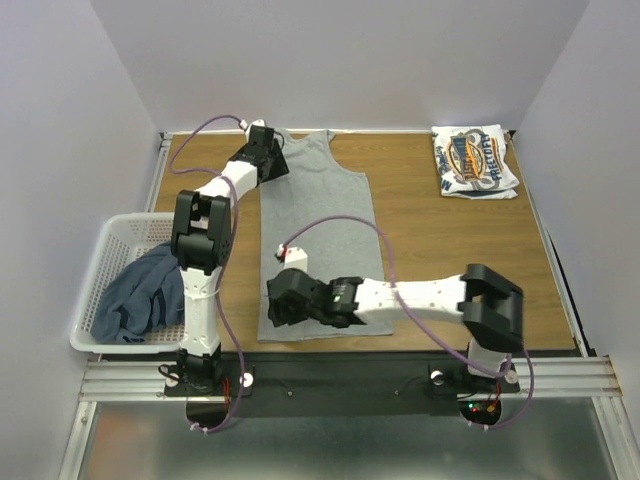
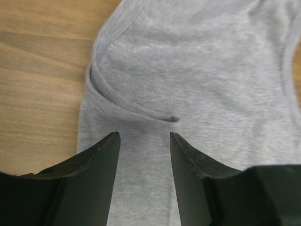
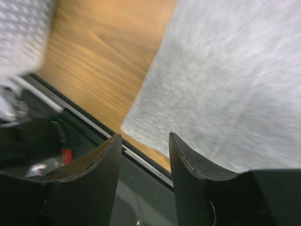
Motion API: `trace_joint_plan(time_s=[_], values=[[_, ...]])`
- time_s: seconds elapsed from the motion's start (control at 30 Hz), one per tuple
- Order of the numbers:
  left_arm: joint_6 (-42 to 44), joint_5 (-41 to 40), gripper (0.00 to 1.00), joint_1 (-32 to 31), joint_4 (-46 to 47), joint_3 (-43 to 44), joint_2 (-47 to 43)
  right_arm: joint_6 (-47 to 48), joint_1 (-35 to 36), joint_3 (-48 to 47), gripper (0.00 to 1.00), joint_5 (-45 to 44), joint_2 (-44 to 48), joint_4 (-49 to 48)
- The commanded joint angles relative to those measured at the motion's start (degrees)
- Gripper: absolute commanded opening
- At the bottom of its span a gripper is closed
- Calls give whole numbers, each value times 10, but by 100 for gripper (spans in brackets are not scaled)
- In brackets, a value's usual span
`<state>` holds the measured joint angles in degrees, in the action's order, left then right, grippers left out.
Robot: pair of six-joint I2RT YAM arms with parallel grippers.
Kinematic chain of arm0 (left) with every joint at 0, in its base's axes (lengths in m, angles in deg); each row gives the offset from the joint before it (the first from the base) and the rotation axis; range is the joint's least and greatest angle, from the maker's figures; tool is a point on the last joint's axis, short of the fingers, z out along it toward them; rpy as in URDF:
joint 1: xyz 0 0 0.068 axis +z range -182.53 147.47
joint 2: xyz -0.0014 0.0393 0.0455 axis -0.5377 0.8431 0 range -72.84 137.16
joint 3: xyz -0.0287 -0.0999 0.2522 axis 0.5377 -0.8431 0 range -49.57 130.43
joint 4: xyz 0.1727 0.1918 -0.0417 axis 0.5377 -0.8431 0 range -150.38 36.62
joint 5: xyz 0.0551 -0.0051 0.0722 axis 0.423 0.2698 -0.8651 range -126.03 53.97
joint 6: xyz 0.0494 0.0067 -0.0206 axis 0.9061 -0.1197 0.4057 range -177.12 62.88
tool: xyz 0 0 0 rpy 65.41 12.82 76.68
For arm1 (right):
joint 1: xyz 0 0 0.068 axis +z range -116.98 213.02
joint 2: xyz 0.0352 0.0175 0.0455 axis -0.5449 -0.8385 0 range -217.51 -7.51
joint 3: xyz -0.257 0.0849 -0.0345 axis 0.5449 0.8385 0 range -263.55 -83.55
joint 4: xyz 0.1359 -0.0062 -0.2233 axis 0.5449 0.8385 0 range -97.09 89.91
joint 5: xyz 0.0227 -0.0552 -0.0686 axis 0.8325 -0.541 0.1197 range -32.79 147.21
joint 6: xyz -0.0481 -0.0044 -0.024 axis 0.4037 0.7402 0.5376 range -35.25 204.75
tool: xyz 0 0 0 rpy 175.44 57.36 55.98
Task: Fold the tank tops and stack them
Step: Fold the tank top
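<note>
Left pincer (image 2: 143, 135) over the grey tank top (image 1: 315, 195) toward the far edge of the counter (image 1: 450, 250), right pincer (image 3: 143, 136) at its near-edge hem corner — both open, empty — should pinch together, then fold evenly.

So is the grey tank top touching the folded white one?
Apart. The top view shows bare table wood between the grey tank top and the folded white tank top.
</note>
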<state>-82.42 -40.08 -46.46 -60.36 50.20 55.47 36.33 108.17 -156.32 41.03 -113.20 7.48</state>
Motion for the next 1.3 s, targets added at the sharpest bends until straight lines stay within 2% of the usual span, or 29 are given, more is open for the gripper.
trace_joint_plan(time_s=[0.0,0.07,0.13,0.23,0.3,0.33,0.4,0.47,0.5,0.63,0.83,0.97,1.27], values=[[7,8,60,-7,21,20,-110,28,-40,30,51,-49,121,-20],[3,-1,60,-12,20,23,-141,49,-101,57,51,-32,176,-19],[-10,-7,60,-17,20,15,-164,68,-164,68,52,26,207,-19],[-35,-29,59,-40,25,-52,-220,124,-334,56,53,99,229,-16],[-49,-50,56,-74,32,-92,-266,160,-402,29,52,143,206,-15],[-59,-54,55,-91,43,-139,-282,169,-462,21,52,179,195,-16],[-76,-74,54,-138,58,-197,-334,198,-517,-6,52,207,157,-16],[-100,-90,53,-172,92,-292,-392,223,-571,-56,47,256,86,-17],[-105,-92,53,-208,115,-322,-409,232,-583,-75,45,267,31,-17],[-140,-105,51,-281,125,-449,-473,263,-604,-199,43,273,-77,-17],[-176,-109,50,-364,122,-544,-551,274,-603,-291,42,285,-186,-16],[-201,-112,49,-405,120,-577,-569,275,-601,-318,41,283,-229,-17],[-244,-141,48,-504,110,-591,-549,283,-579,-362,41,232,-296,-17]])
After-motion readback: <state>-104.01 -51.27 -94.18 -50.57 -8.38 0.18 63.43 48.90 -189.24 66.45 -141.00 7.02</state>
